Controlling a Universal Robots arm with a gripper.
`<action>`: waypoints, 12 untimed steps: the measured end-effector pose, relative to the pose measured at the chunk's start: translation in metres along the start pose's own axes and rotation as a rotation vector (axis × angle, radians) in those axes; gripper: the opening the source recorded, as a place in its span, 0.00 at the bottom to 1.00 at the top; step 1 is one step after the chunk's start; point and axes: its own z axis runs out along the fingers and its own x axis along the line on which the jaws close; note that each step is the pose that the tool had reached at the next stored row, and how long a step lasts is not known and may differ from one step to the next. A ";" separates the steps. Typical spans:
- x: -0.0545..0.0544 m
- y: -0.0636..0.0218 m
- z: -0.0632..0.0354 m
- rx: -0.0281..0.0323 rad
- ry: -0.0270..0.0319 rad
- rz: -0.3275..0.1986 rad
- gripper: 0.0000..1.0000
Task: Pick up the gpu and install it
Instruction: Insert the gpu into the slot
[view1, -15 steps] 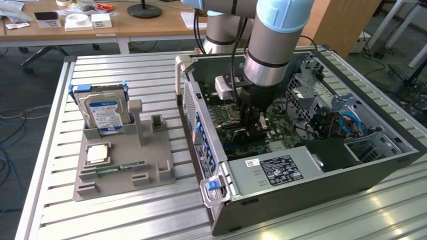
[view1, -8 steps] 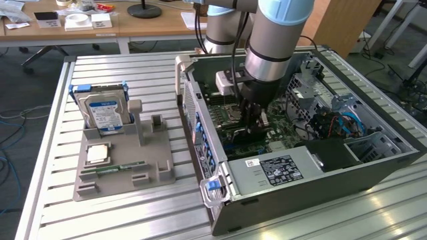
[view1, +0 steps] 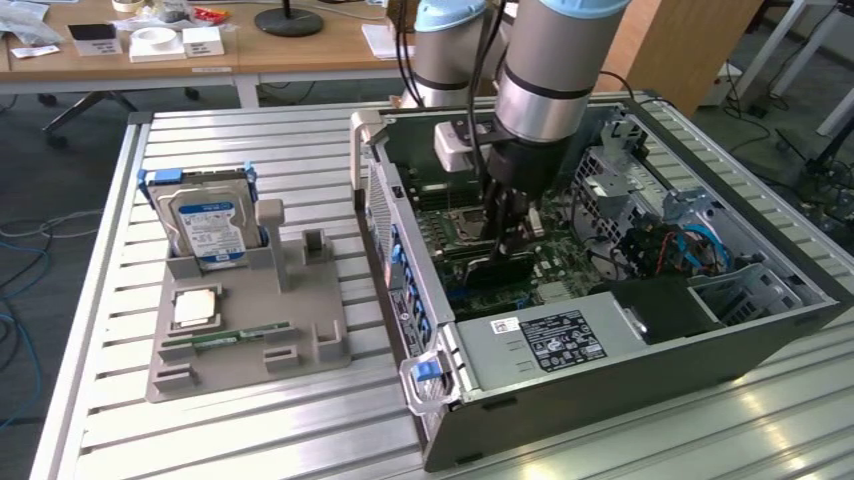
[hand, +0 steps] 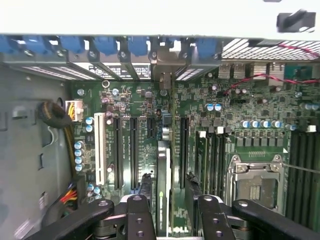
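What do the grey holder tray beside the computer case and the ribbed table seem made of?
Grey holder tray: probably plastic, matte, with blocky moulded slots and no glints.
Ribbed table: looks like bare aluminium, silvery slats catching light.

The hand reaches inside the computer case; hard drive stands apart.

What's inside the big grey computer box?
A green motherboard with black slots, an empty silver processor socket, and the thin black gpu card standing between the gripper's fingers. The gpu's lower edge is hidden.
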 end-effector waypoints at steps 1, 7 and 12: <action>0.000 -0.0001 -0.0030 -0.0001 0.0002 0.000 0.40; 0.000 -0.0004 -0.0129 0.0001 0.0001 0.000 0.40; 0.000 -0.0004 -0.0129 0.0000 0.0003 0.000 0.40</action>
